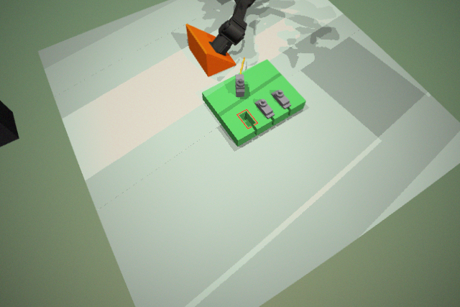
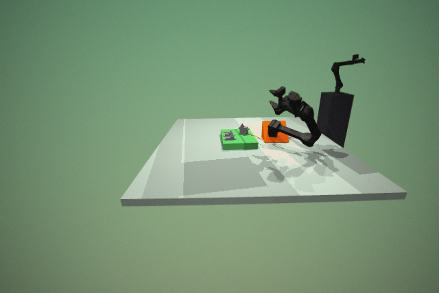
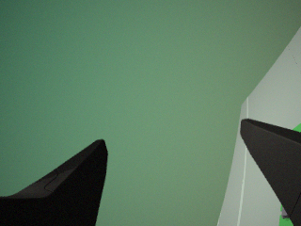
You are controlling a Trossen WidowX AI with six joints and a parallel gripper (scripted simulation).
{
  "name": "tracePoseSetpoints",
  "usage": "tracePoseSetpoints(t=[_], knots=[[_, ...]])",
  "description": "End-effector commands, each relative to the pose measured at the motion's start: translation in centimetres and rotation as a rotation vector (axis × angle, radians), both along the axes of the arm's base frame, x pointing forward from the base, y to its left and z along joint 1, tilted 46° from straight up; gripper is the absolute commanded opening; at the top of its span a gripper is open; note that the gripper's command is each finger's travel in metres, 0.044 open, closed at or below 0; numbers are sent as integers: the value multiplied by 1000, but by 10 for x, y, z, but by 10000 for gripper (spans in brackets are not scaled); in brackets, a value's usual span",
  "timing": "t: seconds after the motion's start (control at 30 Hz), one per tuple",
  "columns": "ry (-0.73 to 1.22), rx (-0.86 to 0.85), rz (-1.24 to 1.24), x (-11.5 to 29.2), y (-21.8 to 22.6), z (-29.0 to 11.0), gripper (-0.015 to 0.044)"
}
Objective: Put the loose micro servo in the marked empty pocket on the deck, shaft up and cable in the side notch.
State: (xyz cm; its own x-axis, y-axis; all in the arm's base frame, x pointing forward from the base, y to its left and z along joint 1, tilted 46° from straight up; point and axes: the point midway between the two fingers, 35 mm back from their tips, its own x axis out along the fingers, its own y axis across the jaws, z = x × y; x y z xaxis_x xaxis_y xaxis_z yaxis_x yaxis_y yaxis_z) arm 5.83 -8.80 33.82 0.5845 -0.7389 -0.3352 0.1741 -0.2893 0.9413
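In the wrist view the two dark fingers stand far apart with only green background and a strip of table [image 3: 266,169] between them, so the jaws are wide and hold nothing. The gripper [image 1: 223,46] is raised high, well away from the green deck [image 1: 259,73]. The loose micro servo [image 1: 240,85] stands on the deck's rear half, shaft up, its yellow cable [image 1: 242,65] trailing back toward the wedge. Nearer the deck's front edge lies the marked empty pocket [image 1: 247,118], outlined in red, with a seated servo [image 1: 264,108] just beside it and another [image 1: 280,98] beyond. The likely risks: a descent that clips the wedge, a finger snagging the cable and toppling the servo, or a grasp turned so the cable misses the side notch. At the pocket, the open fingers could also strike the neighbouring servo.
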Motion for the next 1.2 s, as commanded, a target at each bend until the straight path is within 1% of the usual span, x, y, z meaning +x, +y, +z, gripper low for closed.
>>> tracePoseSetpoints(t=[0.0,0.03,0.13,0.47,0.87,1.17], knots=[[2,0,1,0,0,0,426],[9,1,4,1,-1,-1,440],[48,7,22,7,-3,-4,440],[266,22,138,36,-17,-23,440],[591,52,385,72,-30,-60,440],[791,86,615,94,-35,-92,440]])
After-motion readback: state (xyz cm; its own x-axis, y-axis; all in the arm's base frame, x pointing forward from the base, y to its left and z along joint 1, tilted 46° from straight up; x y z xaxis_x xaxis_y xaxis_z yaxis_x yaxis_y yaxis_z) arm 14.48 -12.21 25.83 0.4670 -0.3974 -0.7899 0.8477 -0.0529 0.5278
